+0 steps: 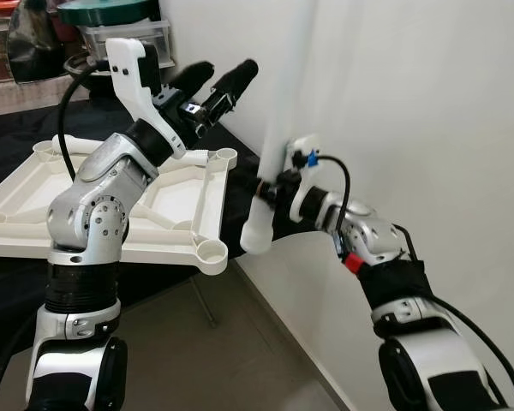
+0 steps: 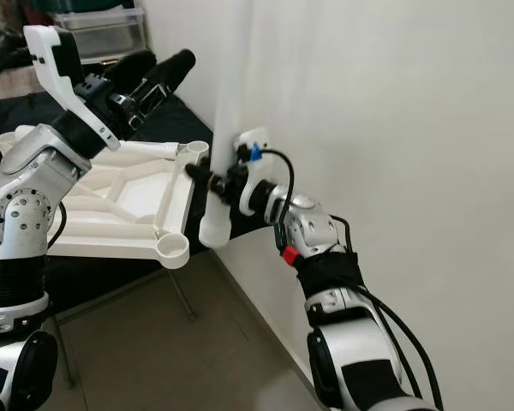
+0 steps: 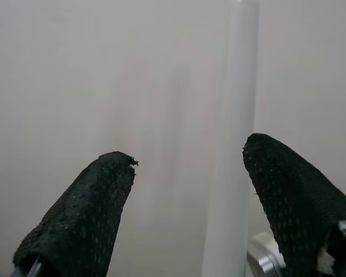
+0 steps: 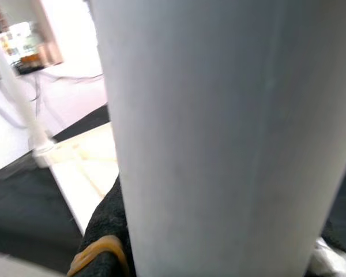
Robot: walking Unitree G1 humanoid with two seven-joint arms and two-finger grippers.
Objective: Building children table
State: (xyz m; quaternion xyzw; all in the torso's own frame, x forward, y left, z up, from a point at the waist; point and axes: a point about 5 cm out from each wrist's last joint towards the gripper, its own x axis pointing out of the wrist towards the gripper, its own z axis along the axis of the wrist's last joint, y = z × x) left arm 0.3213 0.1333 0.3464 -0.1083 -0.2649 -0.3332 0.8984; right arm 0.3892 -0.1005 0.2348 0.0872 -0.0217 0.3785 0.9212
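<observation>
The right gripper (image 1: 270, 190) had its jaws closed around a white table leg (image 1: 278, 128), held nearly upright just off the counter's near right corner, close against the white wall (image 1: 411, 103). The upturned white tabletop (image 1: 167, 201) lay on the black-covered counter (image 1: 8, 282), its near right corner socket (image 1: 212, 251) just beside the leg's lower end. The left gripper (image 1: 216, 81) hovered above the tabletop's far right corner, jaws parted and holding nothing. The risk was likely misalignment: with the leg grasped low and tall above the jaws, it could tilt, scrape the wall, or miss the socket and push the unsecured tabletop across the cloth.
</observation>
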